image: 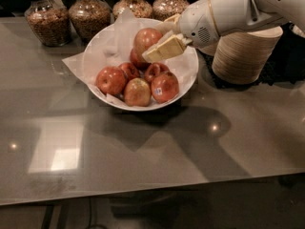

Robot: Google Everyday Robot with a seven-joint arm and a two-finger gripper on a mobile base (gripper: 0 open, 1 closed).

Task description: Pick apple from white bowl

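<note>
The white bowl [189,78] with its crumpled paper liner stands at the back middle of the grey table. My gripper [153,42] reaches in from the right and is shut on the apple [146,38], a large glossy red one with a pale blush. It holds the apple above the other fruit, over the bowl's far half. One pale finger [164,48] crosses the apple's front; the other is mostly behind it. Several apples stay in the bowl, among them one with a sticker [165,86] and a smaller one with a yellow-green patch [137,92].
Several glass jars of grains [89,14] line the table's back edge behind the bowl. A stack of beige paper bowls [244,54] stands right of the bowl, under my arm. The glossy table [143,151] stretches toward the front.
</note>
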